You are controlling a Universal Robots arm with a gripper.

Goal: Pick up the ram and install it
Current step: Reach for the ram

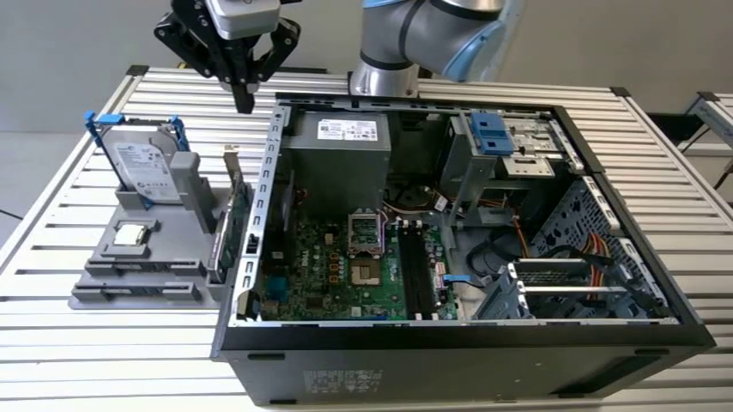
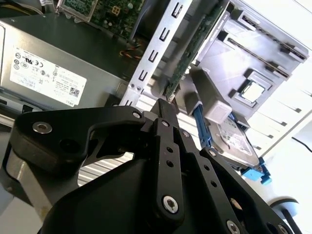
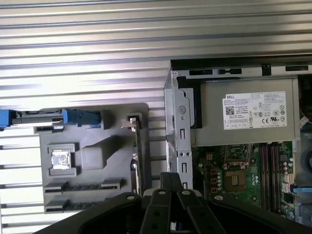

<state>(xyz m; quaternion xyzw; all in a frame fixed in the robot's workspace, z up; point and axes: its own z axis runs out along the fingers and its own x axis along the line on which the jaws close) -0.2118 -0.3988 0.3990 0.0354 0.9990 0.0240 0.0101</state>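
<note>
The jaws are closed all the way. The two fingers [image 1: 244, 93] are pressing against each other and gripping nothing. In the exterior view you are seeing them pointing straight down and hanging above the slatted tabletop [image 1: 115, 343], touching nothing. They are just outside the rear corner of the computer case [image 1: 458, 356] on the exterior view's left, and behind the upright hard drive [image 1: 147, 167].

The ram [image 3: 83, 185] seems to be standing on edge in the gray holder [image 1: 172, 292]. Two long slots at the end far from the hard drive are each showing a thin dark strip, and you cannot tell which strip it is. That end is lying well apart from the jaws.

For edges, the expansion card [image 1: 233, 225] is standing upright at the holder's side. The case's perforated metal wall [image 1: 270, 180] is rising just beside it, with a narrow gap between them. The processor chip [image 1: 132, 233] is lying flat between the hard drive and the slots.

For room, the case is lying with its open side up, so the motherboard [image 1: 343, 275] and its long dark sockets [image 1: 414, 279] are facing upward. The power supply [image 1: 338, 142] and the drive cage [image 1: 504, 142] are standing higher at the rear. The tabletop around the jaws is open.
</note>
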